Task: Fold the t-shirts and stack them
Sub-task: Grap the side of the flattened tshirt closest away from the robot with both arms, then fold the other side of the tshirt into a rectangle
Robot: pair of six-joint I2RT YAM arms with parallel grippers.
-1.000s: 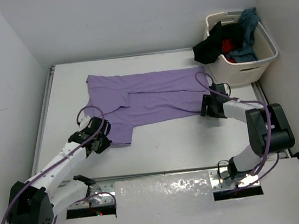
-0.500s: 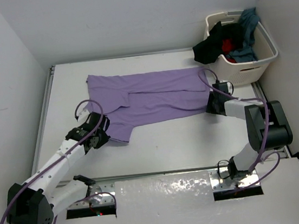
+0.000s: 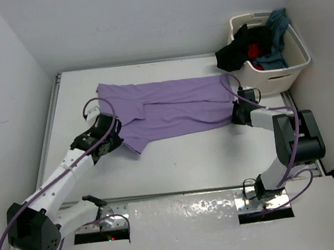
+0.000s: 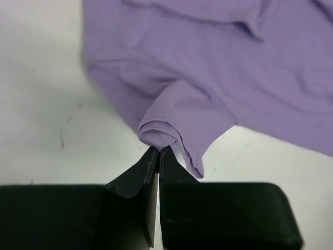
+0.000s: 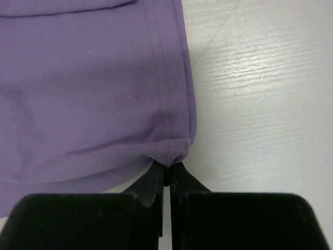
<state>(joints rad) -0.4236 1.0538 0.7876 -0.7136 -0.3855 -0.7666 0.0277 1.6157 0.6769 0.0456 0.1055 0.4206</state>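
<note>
A lavender t-shirt [image 3: 171, 107] lies spread across the back half of the table. My left gripper [image 3: 118, 140] is shut on its near-left sleeve, whose bunched hem [image 4: 158, 134] rises from the fingertips. At the shirt's near-right corner my right gripper [image 3: 238, 116] is shut on the stitched bottom hem [image 5: 169, 153]. Black [image 3: 231, 53], red [image 3: 256, 49] and teal [image 3: 273, 39] t-shirts are piled in the basket at the back right.
A cream laundry basket [image 3: 289, 73] stands at the table's back right corner, the black shirt hanging over its left rim. White walls close in the table on the left, back and right. A metal plate [image 3: 184, 211] lies between the arm bases.
The right gripper slid up to the shirt's near-right corner and closed on its hem. The left gripper carried the sleeve up and toward the back, folding it further onto the shirt.
</note>
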